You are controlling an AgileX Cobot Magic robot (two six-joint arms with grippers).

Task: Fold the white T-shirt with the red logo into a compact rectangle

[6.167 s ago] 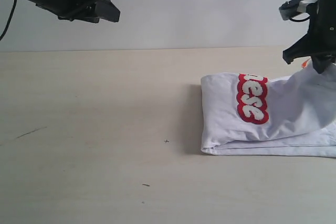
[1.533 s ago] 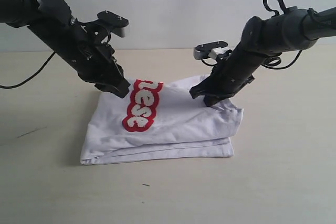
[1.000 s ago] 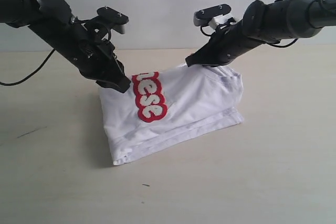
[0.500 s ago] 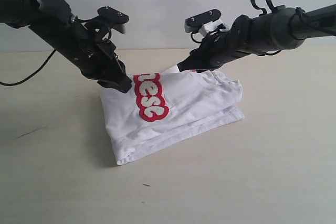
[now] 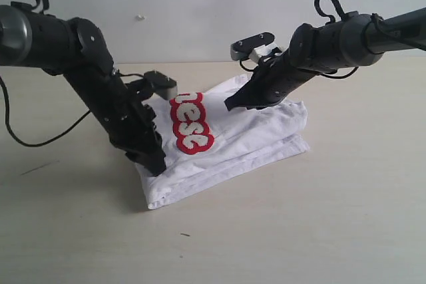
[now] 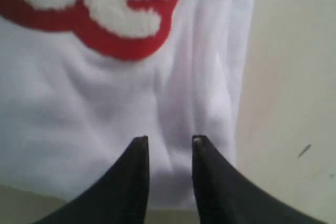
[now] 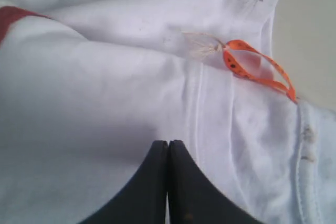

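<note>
The white T-shirt (image 5: 263, 131) lies folded in a thick stack on the table, with the red logo (image 5: 190, 124) across its top layer. My left gripper (image 5: 157, 166) is low at the stack's front left corner. In the left wrist view it (image 6: 169, 141) is open, its fingertips (image 6: 140, 142) over white cloth (image 6: 79, 103) near the folded edge, the logo (image 6: 105, 19) just beyond. My right gripper (image 5: 229, 106) rests on the shirt's back part. It (image 7: 168, 143) is shut, with no cloth seen between the tips. The orange neck tag (image 7: 257, 66) lies beside it.
The pale wooden table (image 5: 319, 231) stretches around the shirt, with a small dark fleck (image 5: 184, 234) in front and a scratch (image 5: 36, 167) at the left. A black cable (image 5: 40, 141) hangs from the left arm. A plain wall stands behind.
The left arm has swung down from high above the table to the shirt's front left corner. The right gripper has dropped onto the top layer. The shirt has settled flatter.
</note>
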